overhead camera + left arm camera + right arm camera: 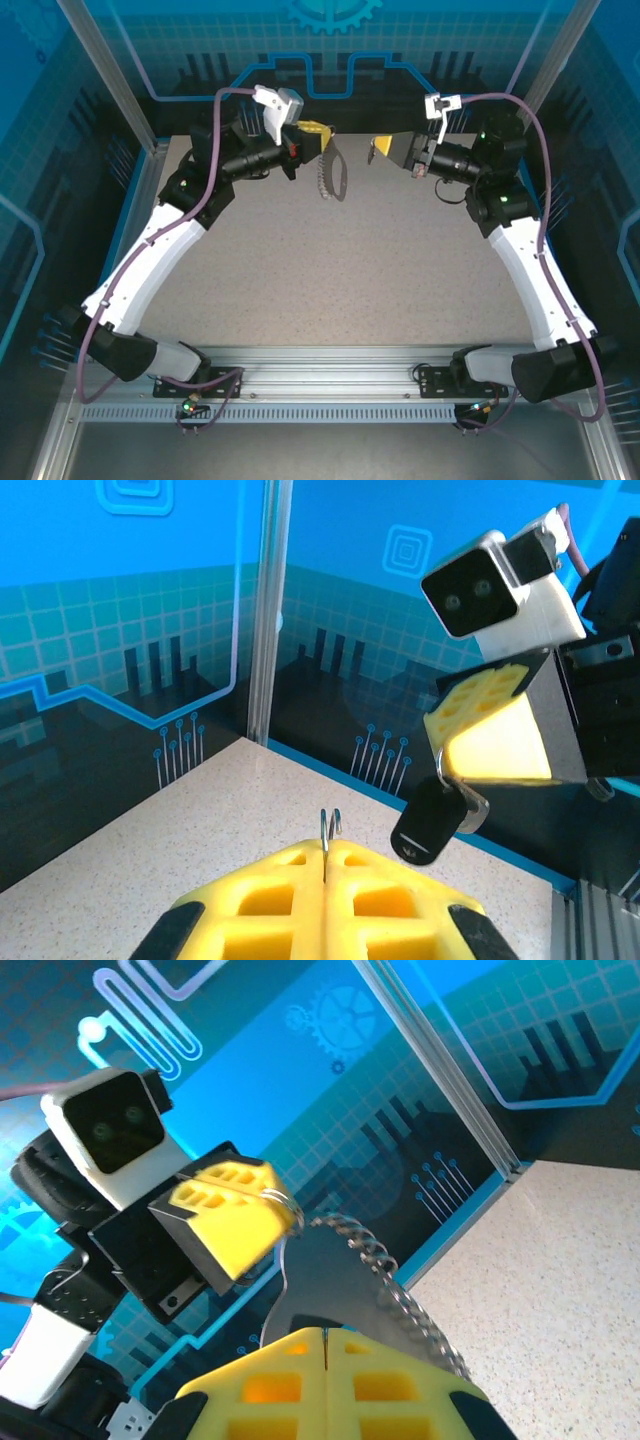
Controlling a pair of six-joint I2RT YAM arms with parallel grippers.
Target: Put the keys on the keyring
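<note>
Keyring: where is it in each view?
Top external: keyring hangs below the left gripper, upper centre.
Left wrist: keyring pokes up between the shut jaws, bottom centre.
Right wrist: keyring at centre, hanging from the left gripper.
Shared landmark: the left gripper's yellow fingers.

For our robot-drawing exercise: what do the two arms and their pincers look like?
The left arm and right arm share white lower shells, black joints and bases, and a purple cable each. The left pincer and right pincer have yellow fingers with square hollows, and a white-cased camera sits above each.
</note>
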